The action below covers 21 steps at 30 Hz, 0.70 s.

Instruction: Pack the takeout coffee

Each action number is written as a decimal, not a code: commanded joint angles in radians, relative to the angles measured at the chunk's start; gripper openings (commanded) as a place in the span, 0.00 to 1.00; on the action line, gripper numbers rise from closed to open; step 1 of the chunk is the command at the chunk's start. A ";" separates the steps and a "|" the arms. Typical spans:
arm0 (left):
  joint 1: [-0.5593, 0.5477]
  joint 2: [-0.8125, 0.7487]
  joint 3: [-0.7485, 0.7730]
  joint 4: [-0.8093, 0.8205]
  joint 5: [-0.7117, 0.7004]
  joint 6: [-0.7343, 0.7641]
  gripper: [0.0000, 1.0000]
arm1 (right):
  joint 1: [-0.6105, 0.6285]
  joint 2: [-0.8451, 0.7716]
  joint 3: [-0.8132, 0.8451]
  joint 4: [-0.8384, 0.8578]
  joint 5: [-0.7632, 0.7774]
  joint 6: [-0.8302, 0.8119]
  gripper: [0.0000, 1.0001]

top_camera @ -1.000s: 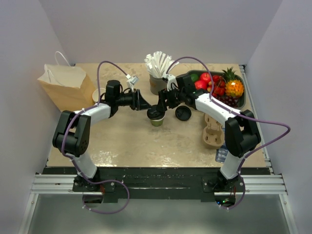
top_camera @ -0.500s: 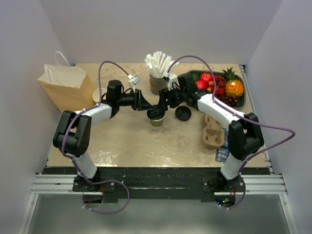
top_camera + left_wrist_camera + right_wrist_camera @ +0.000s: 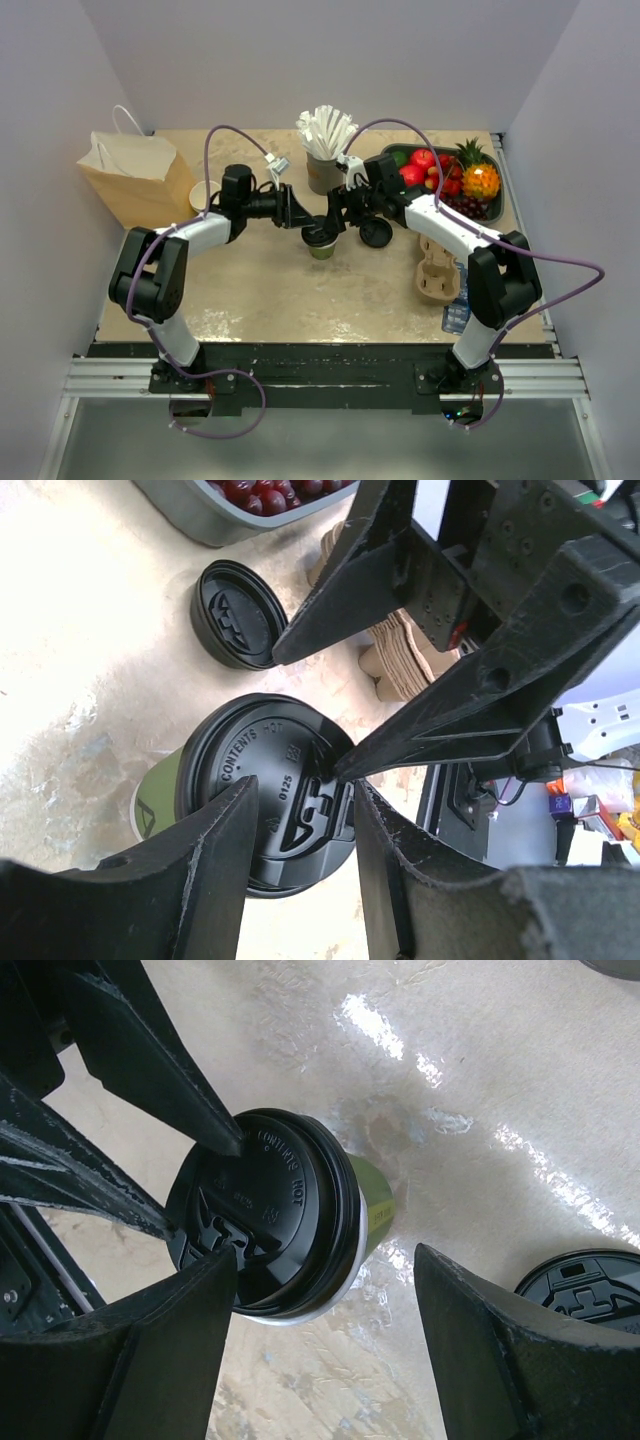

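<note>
The takeout coffee [image 3: 321, 243] is a green paper cup [image 3: 372, 1203] with a black lid [image 3: 262, 780], standing upright mid-table. My left gripper [image 3: 304, 224] comes in from the left, jaws part open, and its fingertips [image 3: 228, 1140] rest on the lid's top by the sip hole. In the left wrist view my left gripper [image 3: 305, 802] hangs over the lid's near edge. My right gripper [image 3: 336, 217] reaches in from the right with jaws wide. One of its fingers [image 3: 185, 1345] touches the lid's rim and the other [image 3: 500, 1350] stands off the cup. My right gripper [image 3: 325, 1265] holds nothing.
A spare black lid [image 3: 377, 234] lies just right of the cup. A cardboard cup carrier [image 3: 436, 268] lies at the right, a fruit tray [image 3: 492, 211] behind it. A grey cup of white straws [image 3: 322, 172] stands at the back, and a paper bag [image 3: 140, 178] at the left.
My right gripper's jaws have opened a little wider and its arm has shifted slightly. The left gripper and the cup have stayed put.
</note>
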 commanded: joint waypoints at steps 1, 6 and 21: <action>-0.006 -0.062 0.025 0.050 0.038 0.004 0.47 | 0.001 -0.039 0.007 -0.007 0.027 -0.014 0.75; 0.007 -0.068 0.097 -0.005 0.038 0.056 0.47 | 0.003 -0.043 0.013 -0.027 0.046 -0.032 0.76; 0.025 -0.075 0.107 -0.254 -0.108 0.241 0.47 | 0.003 -0.057 0.027 -0.044 0.064 -0.043 0.77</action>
